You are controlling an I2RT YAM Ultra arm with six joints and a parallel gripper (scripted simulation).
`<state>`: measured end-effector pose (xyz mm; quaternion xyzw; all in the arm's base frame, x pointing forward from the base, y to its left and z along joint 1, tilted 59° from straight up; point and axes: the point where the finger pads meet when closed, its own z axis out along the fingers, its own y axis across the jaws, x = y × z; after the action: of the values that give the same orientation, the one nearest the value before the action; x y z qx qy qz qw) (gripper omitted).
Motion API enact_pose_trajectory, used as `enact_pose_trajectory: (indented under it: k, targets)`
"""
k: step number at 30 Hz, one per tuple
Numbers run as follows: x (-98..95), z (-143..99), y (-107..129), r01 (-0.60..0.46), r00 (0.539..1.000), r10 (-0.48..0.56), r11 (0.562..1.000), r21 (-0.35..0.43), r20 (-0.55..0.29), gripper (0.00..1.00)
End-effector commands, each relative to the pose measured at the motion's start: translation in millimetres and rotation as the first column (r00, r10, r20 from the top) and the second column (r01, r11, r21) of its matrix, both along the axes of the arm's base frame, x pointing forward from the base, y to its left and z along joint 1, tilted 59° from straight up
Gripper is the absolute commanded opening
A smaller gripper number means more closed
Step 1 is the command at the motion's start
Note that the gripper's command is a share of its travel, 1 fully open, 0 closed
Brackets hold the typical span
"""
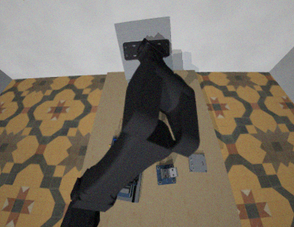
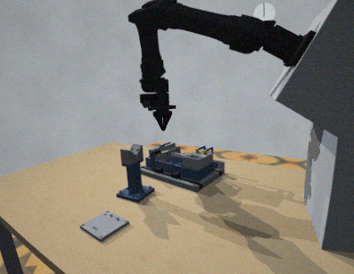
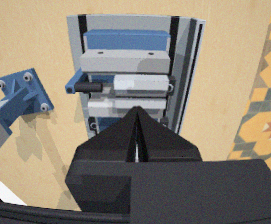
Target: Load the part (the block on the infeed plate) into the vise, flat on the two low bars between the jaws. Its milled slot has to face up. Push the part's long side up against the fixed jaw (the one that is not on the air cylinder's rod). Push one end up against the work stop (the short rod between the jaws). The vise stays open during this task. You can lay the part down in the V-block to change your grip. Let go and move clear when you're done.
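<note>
Wrist | pincer [image 3: 138,136] closed, empty; above vise [image 3: 129,66]; part [image 3: 140,83] inside

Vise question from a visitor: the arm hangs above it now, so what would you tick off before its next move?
1. Infeed plate no longer carries the part: ok.
2. Part lies between the jaws of the vise: ok.
3. Gripper shut on nothing, well above the vise: ok.
4. Part's end against the work stop: cannot tell.
5. Long side against the fixed jaw: cannot tell.
6. Slot facing up: cannot tell.
</note>
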<state>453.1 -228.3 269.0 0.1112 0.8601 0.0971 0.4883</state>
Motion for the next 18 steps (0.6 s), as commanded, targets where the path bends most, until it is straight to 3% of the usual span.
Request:
enact_pose_trajectory:
  k: [1, 6, 10, 18]
  targets:
    - [-11.2, -2, -5, 0.014, 1.000, -0.014, 1.000, 0.004, -0.005, 0.00]
    - [-10.7, -4, -6, 0.014, 1.000, -0.014, 1.000, 0.006, -0.007, 0.00]
    - [-13.3, -27, -31, 0.019, 1.000, -0.019, 1.000, 0.022, -0.015, 0.00]
    - [-20.3, -35, -43, 0.023, 1.000, -0.022, 0.999, 0.033, -0.019, 0.00]
